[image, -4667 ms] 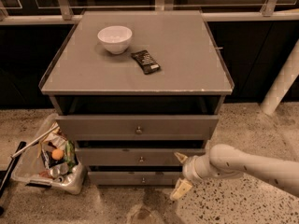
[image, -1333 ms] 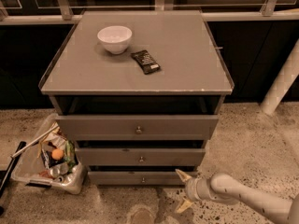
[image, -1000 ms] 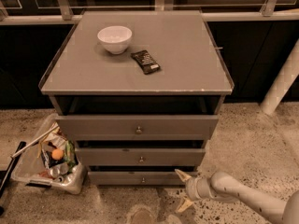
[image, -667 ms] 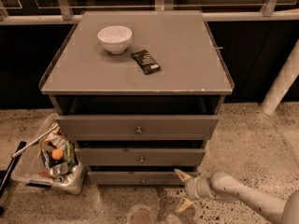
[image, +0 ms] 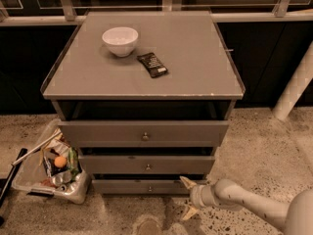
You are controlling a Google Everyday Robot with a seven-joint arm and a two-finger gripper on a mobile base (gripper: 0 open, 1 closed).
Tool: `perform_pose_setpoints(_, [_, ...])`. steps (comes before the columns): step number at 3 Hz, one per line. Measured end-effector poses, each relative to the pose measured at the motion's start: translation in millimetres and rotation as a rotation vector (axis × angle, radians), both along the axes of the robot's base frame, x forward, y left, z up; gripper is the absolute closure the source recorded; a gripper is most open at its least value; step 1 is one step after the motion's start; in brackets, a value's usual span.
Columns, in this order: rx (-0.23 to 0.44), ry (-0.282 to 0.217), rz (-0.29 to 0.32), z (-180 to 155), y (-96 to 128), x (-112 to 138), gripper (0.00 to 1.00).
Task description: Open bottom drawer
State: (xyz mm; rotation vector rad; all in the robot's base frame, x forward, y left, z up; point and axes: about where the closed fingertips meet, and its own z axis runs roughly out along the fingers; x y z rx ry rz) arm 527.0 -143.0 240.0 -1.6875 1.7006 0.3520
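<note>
The grey cabinet has three stacked drawer fronts. The bottom drawer [image: 132,186] is the lowest and narrowest, with a small round knob [image: 150,188] at its centre. My gripper [image: 186,197] hangs just above the floor at the right end of that front, right of the knob. It is open, with one tan finger [image: 186,181] pointing up-left against the drawer's right corner and the other down near the floor. Nothing sits between them. The white arm [image: 254,207] reaches in from the lower right.
A white bowl [image: 120,40] and a dark packet [image: 152,64] lie on the cabinet top [image: 195,67]. A plastic bin [image: 29,175] of trash stands on the floor at the left. A white pillar [image: 296,84] rises at the right. A round mark lies on the floor in front of the cabinet.
Over the last seconds the arm dropped from middle-drawer height to the bottom drawer's level and shifted slightly left. In the last second it has hardly moved, and the drawers look unchanged.
</note>
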Motion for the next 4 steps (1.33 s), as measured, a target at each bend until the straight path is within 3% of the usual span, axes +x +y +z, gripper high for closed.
perform_pose_setpoints(2, [-0.005,0.011,-0.018,-28,6,29,0.0])
perform_pose_setpoints(4, [0.033,0.04,-0.032,-47,12,56,0.0])
